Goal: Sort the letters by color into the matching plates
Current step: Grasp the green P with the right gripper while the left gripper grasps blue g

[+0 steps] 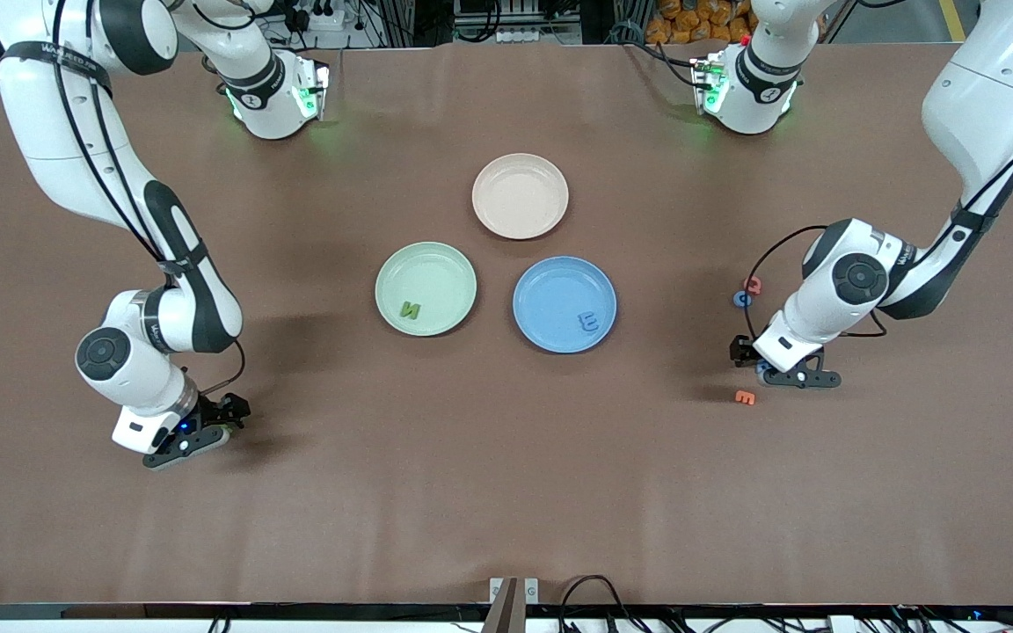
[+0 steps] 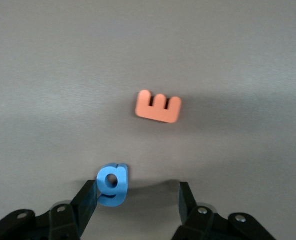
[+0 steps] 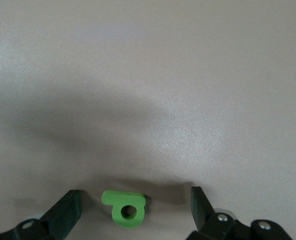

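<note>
Three plates sit at the middle of the table: mint green plate, blue plate, and a beige plate toward the robots' edge.

Sorted, as far as can be seen: one green N in the mint green plate; one blue E in the blue plate. Beige plate holds nothing.

Unsorted, toward the left arm's end of the table: blue g, orange E just beside it and nearer the front edge, plus a second blue letter touching a red letter nearer the robots' edge.

Unsorted, toward the right arm's end, near the front edge: green letter with a round hole.

Left gripper: down at the table, fingers partly open around the blue g, one finger touching it, the other clear; not clamped.

Right gripper: down at the table, fingers wide open astride the green letter, neither touching it.

Progress, by judgement: early, two pieces placed; both arms at the pick stage. Other letters, if any, not in view.
</note>
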Motion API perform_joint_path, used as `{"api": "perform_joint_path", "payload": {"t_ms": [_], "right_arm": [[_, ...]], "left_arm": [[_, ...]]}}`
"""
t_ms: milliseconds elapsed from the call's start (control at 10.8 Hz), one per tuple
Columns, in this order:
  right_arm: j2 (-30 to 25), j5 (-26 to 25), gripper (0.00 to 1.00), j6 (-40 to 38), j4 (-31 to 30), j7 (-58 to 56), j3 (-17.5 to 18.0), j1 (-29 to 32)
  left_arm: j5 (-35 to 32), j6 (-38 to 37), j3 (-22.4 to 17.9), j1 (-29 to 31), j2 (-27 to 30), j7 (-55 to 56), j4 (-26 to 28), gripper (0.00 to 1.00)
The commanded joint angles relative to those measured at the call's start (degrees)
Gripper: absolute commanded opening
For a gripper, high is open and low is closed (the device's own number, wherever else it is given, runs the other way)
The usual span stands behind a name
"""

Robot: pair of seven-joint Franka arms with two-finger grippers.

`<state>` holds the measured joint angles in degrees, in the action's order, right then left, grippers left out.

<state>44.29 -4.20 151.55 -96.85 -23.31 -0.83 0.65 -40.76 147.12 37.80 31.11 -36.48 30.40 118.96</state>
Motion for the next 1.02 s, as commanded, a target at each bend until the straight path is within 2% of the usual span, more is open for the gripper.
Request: {"api": "perform_joint_path", "payload": {"t_ms": [0,185,278,556,926], "right_arm": [[0.09,-0.99,0.88,0.85,-0.8,-0.06,0.75,0.93],[0.0,-0.99,0.8,0.85,-0.79,-0.33,0.75,1.11],[0.0,-0.99,0.68,0.85,-0.8,-0.33,0.75,1.2],[-0.26,-0.99,0.68,0.85,-0.71,-0.33,1.01,1.64],[-0.26,-0.98,0.67,0.94,-0.62,-0.5,1.19,2.51]], "left_arm": [[-1.78,-0.87,-0.36,-0.97,-0.35,0.09,-1.01,0.73],[-1.78,-1.83,-0.27,-0.88,-0.17,0.09,-1.1,0.73],[-1.78,-1.92,-0.27,-0.96,-0.17,0.01,-1.1,0.71],[-1.78,-1.92,-0.36,-0.88,-0.52,0.01,-1.19,0.52],[-1.78,-1.92,-0.45,-0.97,-0.61,0.01,-1.28,0.5]]}}
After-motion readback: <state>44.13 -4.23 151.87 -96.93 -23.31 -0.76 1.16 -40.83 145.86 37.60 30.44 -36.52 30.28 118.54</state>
